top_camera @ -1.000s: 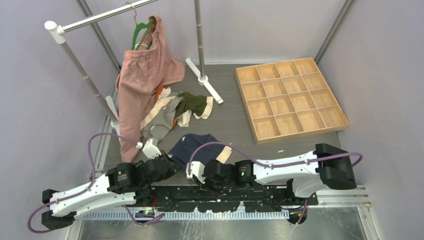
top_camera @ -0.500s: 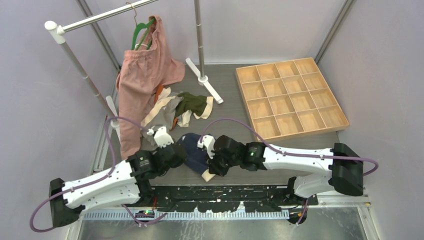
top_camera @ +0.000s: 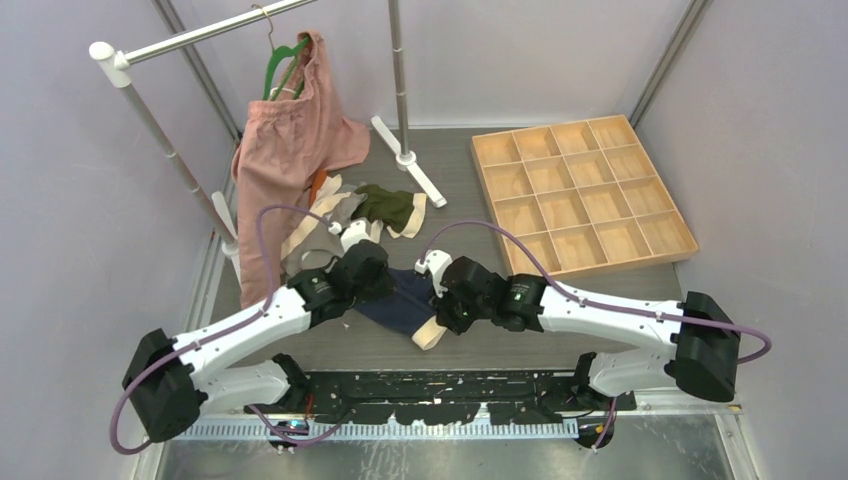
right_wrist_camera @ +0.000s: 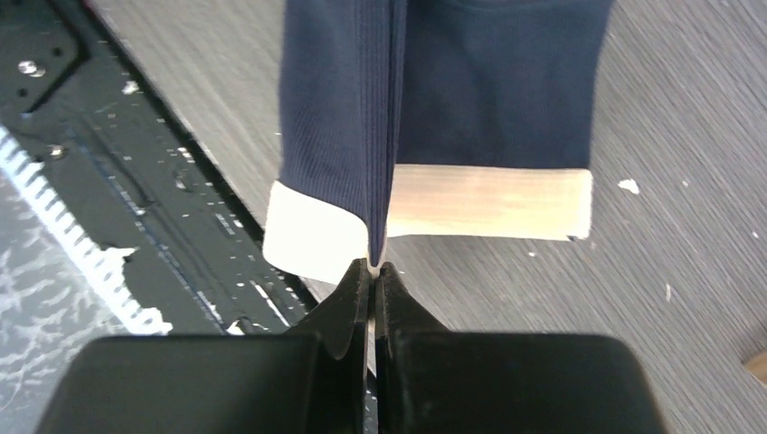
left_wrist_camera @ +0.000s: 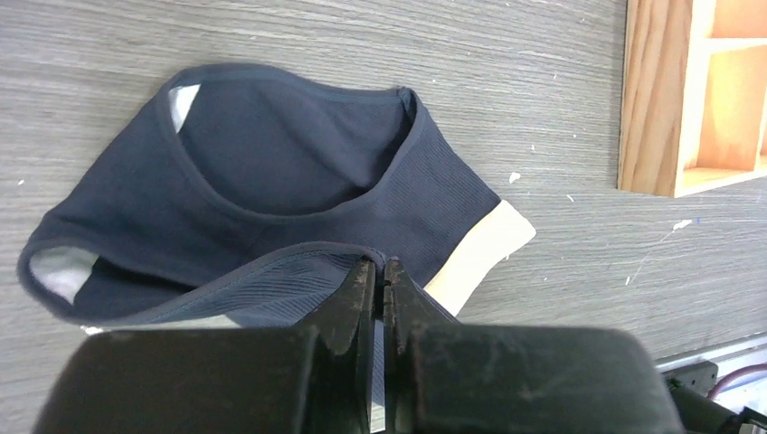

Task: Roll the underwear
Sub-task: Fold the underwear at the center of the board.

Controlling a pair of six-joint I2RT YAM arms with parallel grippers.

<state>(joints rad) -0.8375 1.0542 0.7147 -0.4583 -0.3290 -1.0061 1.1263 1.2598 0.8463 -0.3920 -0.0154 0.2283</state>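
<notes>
The left tool [left_wrist_camera: 380, 267] and right tool [right_wrist_camera: 373, 268] each clamp the navy briefs [left_wrist_camera: 298, 163] by an edge, near the desk's [left_wrist_camera: 543, 72] near edge.

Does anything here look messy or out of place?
Yes: the pink garment hangs lopsided off its green hanger, and a crumpled heap of underwear lies tangled at its foot.

left claw [left_wrist_camera: 381, 271]: closed, extended forward | right claw [right_wrist_camera: 373, 269]: closed, extended forward
</notes>
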